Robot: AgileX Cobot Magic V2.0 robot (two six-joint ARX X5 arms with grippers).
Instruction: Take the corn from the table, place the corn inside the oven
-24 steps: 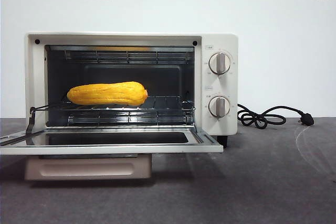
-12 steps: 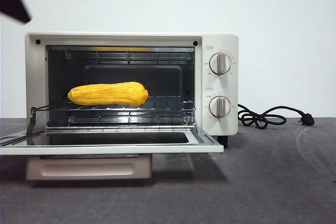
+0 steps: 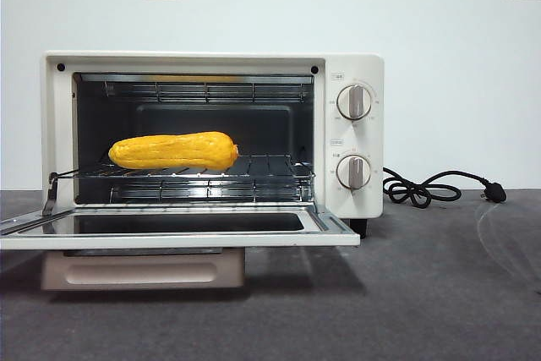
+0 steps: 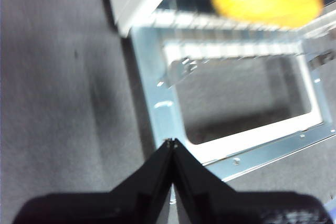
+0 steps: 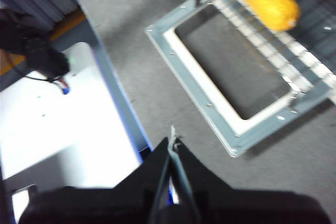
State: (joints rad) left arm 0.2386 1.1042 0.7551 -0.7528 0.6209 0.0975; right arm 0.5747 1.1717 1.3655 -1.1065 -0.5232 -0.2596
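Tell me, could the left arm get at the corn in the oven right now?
Probably yes. The oven door hangs open and the corn lies uncovered on the rack, but the left gripper is shut and would need to open.

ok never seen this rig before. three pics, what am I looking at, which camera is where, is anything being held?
It is a two-armed robot at a table. The front view comes from a low camera looking level across that table; neither arm shows in it. The oven stands with its door folded down, and the corn lies on the wire rack inside. The black cord trails on the table beside the oven.

The other two pictures come from cameras on the wrists. The left gripper and the right gripper are both shut and hold nothing. Each looks from outside toward the open door, with the corn beyond it.
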